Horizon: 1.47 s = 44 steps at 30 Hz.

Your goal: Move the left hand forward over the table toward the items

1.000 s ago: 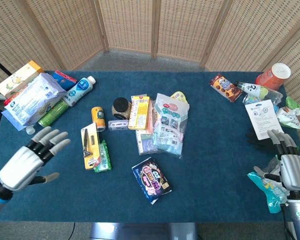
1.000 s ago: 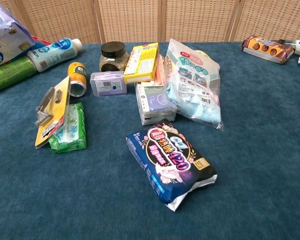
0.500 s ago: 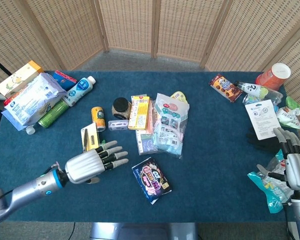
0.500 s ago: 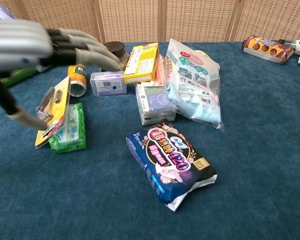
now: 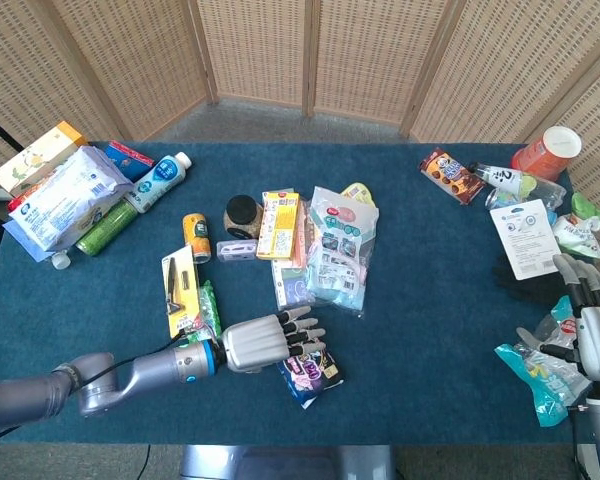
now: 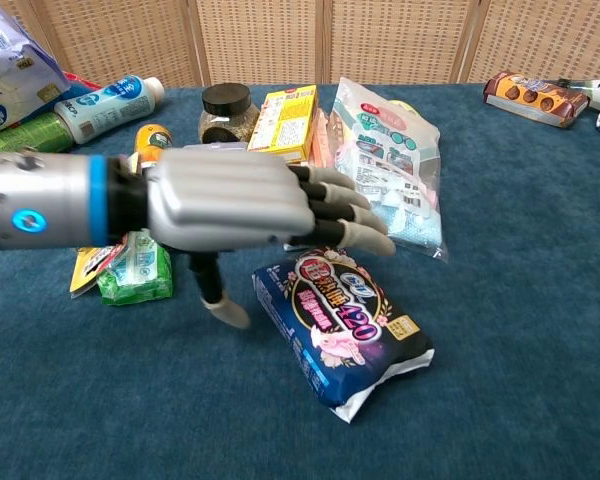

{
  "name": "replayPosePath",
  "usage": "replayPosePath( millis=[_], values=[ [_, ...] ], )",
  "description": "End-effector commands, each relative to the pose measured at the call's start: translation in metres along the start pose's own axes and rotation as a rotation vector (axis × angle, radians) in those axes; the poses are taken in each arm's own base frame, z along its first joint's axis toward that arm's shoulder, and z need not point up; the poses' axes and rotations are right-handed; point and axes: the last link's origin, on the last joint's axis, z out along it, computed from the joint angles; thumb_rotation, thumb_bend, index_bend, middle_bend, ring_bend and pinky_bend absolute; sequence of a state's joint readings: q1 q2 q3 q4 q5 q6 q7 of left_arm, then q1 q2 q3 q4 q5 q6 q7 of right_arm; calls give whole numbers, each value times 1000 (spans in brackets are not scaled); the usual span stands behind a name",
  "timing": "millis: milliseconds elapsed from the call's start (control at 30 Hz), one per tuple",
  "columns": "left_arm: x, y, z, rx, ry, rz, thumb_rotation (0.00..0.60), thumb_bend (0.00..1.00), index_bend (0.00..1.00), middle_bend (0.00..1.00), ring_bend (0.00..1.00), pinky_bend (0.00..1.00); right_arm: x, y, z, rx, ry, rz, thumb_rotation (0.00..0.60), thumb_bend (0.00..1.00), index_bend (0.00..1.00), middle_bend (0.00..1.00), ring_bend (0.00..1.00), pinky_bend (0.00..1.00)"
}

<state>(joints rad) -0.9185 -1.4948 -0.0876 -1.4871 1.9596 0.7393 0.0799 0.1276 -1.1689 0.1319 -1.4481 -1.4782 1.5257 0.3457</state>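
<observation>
My left hand (image 5: 268,341) (image 6: 250,202) hovers flat over the table with its fingers stretched out, holding nothing. Its fingertips (image 6: 365,215) hang above the far end of the dark blue floral packet (image 5: 313,367) (image 6: 348,322). Just beyond it lie a clear bag of packets (image 5: 338,248) (image 6: 392,160), a yellow box (image 5: 278,223) (image 6: 283,122) and a dark-lidded jar (image 5: 243,214) (image 6: 227,108). The yellow razor card (image 5: 179,289) and green pack (image 6: 137,270) lie to the hand's left. My right hand (image 5: 590,330) rests open at the table's right edge.
A white bottle (image 5: 161,180), a green tube (image 5: 104,230) and white bags (image 5: 58,198) crowd the far left corner. A small yellow can (image 5: 196,236) stands by the jar. Snack bar (image 5: 450,175), orange cup (image 5: 547,152) and a white card (image 5: 526,237) sit at the far right.
My left hand has swept to the right, from the table's left edge past the razor card to above the dark blue packet. The right hand has barely moved.
</observation>
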Motion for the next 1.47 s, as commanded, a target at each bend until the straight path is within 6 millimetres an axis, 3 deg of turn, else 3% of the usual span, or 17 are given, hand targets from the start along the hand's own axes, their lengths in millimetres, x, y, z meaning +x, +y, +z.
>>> replayPosePath(
  millis=[33,133,233,300,367,400,500,567,700,1200,1467],
  values=[
    [-5,6,23,-21,-22,7,600,0,0,0,0,0,3,0,-1,-1,12,10,600,0,0,0,0,0],
    [-10,10,34,-40,-39,21,600,0,0,0,0,85,7,1,-1,-4,24,22,600,0,0,0,0,0],
    [-15,17,40,-59,-70,1,600,0,0,0,14,340,11,2,-1,-2,35,32,600,0,0,0,0,0],
    [-17,22,43,-68,-74,6,600,0,29,9,175,551,12,2,-1,-2,41,34,600,0,0,0,0,0],
    [-18,25,44,-69,-79,6,600,0,102,131,383,701,13,2,-1,-3,41,39,600,0,0,0,0,0],
    [-19,26,44,-66,-84,1,600,0,137,251,480,763,13,2,-1,-3,41,40,600,0,0,0,0,0],
    [-16,27,41,-51,-64,6,600,13,272,516,684,886,12,1,-1,-2,38,38,600,0,0,0,0,0],
    [-10,25,38,-36,-35,11,600,42,370,607,761,936,12,1,-1,-2,37,37,600,0,0,0,0,0],
    [14,18,25,1,57,28,600,73,444,672,809,963,12,1,-1,-2,37,36,600,0,0,0,0,0],
    [122,-16,-44,137,313,163,600,66,432,650,812,971,9,-4,-1,9,27,27,600,0,0,0,0,0],
    [144,-22,-52,164,361,193,600,60,407,625,814,970,8,-5,-1,8,26,29,600,0,0,0,0,0]
  ],
)
